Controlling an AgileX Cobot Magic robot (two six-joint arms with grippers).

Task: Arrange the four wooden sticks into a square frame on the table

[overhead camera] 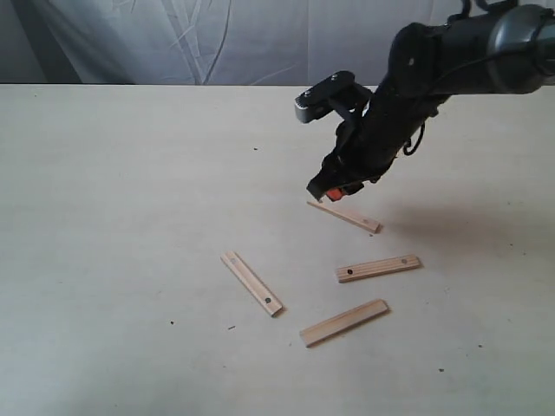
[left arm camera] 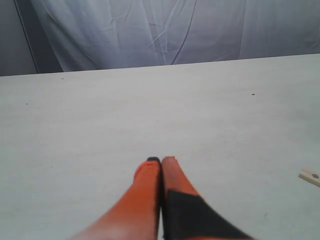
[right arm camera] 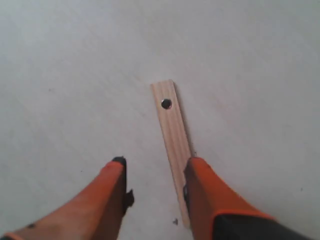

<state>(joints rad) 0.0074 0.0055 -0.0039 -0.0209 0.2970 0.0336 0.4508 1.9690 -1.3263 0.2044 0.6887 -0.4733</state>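
Note:
Several light wooden sticks lie apart on the pale table (overhead camera: 121, 217). The far stick (overhead camera: 344, 216) lies slanted just below my right gripper (overhead camera: 328, 191). In the right wrist view that stick (right arm camera: 171, 122) shows a dark hole near its end and runs along the inner side of one orange finger (right arm camera: 202, 192); the right gripper (right arm camera: 156, 162) is open, and whether the finger touches the stick I cannot tell. A second stick (overhead camera: 378, 268), a third (overhead camera: 251, 282) and a fourth (overhead camera: 343, 322) lie nearer the front. My left gripper (left arm camera: 160, 161) is shut on nothing above bare table.
A grey-white cloth backdrop (overhead camera: 199, 39) hangs behind the table's far edge. The end of one stick (left arm camera: 310, 176) peeks in at the edge of the left wrist view. Tiny dark specks dot the table surface.

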